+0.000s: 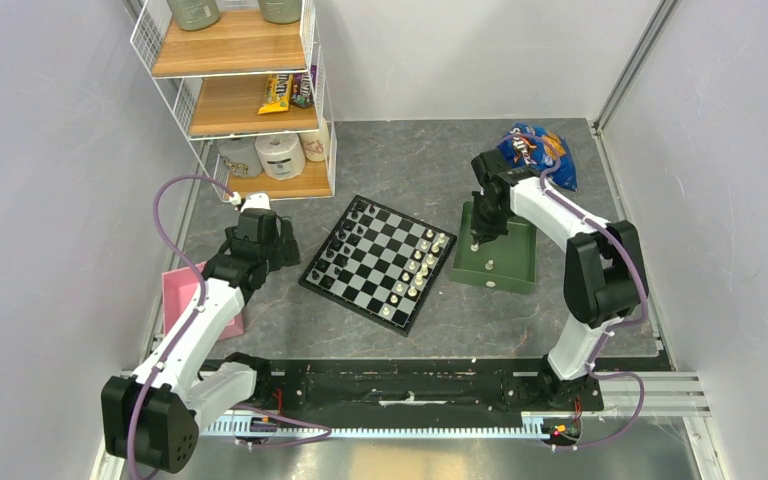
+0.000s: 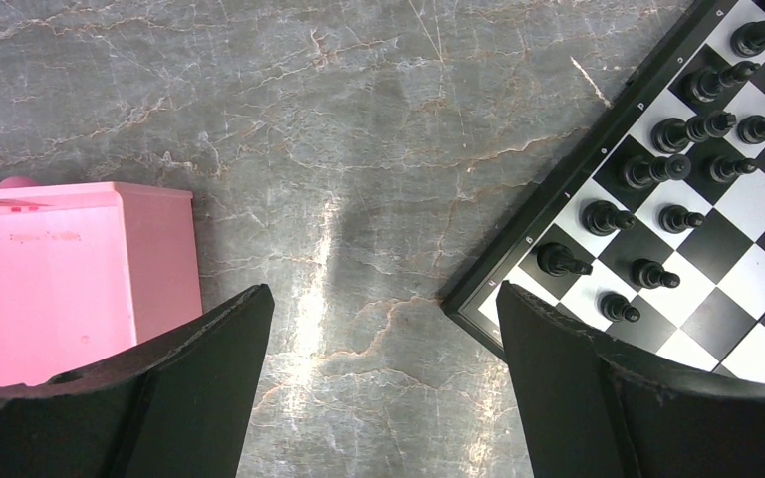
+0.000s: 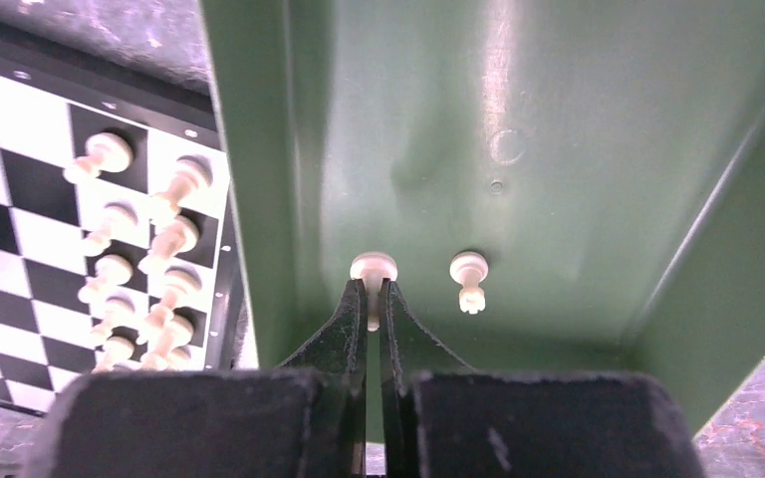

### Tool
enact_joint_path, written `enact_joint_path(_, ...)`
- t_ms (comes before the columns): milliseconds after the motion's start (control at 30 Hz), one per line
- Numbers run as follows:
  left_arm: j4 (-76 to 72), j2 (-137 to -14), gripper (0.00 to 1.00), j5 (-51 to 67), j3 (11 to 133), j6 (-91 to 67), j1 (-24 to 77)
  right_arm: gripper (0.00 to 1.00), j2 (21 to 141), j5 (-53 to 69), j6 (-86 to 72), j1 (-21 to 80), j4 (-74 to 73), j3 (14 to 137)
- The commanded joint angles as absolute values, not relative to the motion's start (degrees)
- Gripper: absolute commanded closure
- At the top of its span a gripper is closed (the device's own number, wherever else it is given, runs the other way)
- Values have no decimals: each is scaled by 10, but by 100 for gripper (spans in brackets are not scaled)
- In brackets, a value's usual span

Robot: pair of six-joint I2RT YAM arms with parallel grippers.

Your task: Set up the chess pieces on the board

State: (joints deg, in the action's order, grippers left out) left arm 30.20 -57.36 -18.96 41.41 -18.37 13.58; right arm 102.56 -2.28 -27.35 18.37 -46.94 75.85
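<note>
The board (image 1: 378,262) lies mid-table, tilted, with black pieces along its left side and several cream-white chess pieces (image 1: 418,268) along its right side. In the right wrist view the white pieces (image 3: 169,239) stand on the board (image 3: 20,229) at left. My right gripper (image 3: 373,289) is down inside the green tray (image 3: 578,129), shut on a cream-white piece (image 3: 373,269) lifted just off the tray floor. A second white piece (image 3: 469,279) stands just right of it. My left gripper (image 2: 383,309) is open and empty over bare table, left of the board's corner (image 2: 518,269).
The green tray (image 1: 516,262) sits right of the board. A pink box (image 1: 182,292) lies by the left arm and shows in the left wrist view (image 2: 60,269). A wire shelf (image 1: 245,90) with snacks and paper rolls stands back left. A blue snack bag (image 1: 540,150) lies back right.
</note>
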Motion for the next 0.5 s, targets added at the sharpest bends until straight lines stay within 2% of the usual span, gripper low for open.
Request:
enact_joint_path(0,296,-559,10,-182,437,-185,134,98,984,-36,-271,185,-477,791)
enact_joint_path(200,296,-554,10,-178,438,-185,134,99,957,-7,-263,185,-488,799)
enact_joint_path(333,296,-551,10,-174,439,-185,134,98,933,75,-220,188,-491,799)
enact_joint_path(467,296,-549,10,-171,440,-185,134,98,896,84,-183,226,-495,784)
